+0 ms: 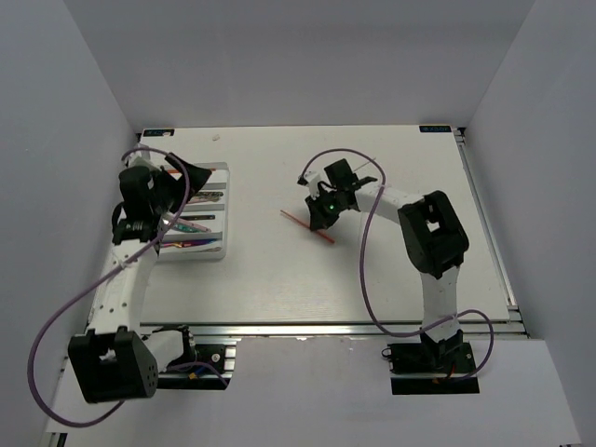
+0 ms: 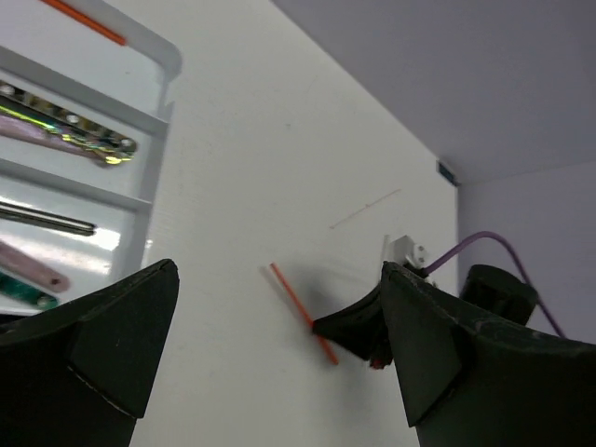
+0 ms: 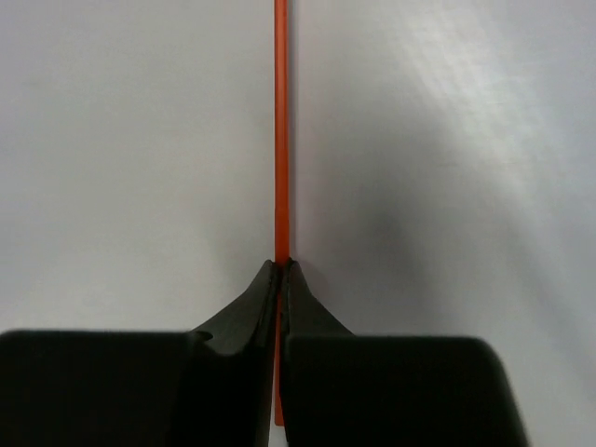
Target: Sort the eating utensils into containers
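Right pincer (image 3: 279,270): tips pressed together on a red stick (image 3: 280,130), gripping it partway along. The longer end runs straight up the wrist frame.

Left pincer (image 2: 277,273): fingers wide apart, holding nothing. It hangs over the tray (image 1: 223,223) at the left of the overhead frame.

The red stick sits at centre of the overhead frame, well apart from the tray. Whether it is off the table (image 1: 279,279) cannot be told.

Step in hand, as I judge: pick-up of the last loose piece; no other piece shows outside the tray. The next move calls for a level carry leftward, then turning the stick to lie along a compartment, likely the one holding another red stick (image 2: 84,20).

Materials:
- Stick: thin, straight, matte red, probably light and liable to pivot in the grip.
- Tray: white glossy plastic with long parallel compartments.
- Tray contents: pinkish handles, one iridescent piece and a dark metal rod.
- Table: smooth white.
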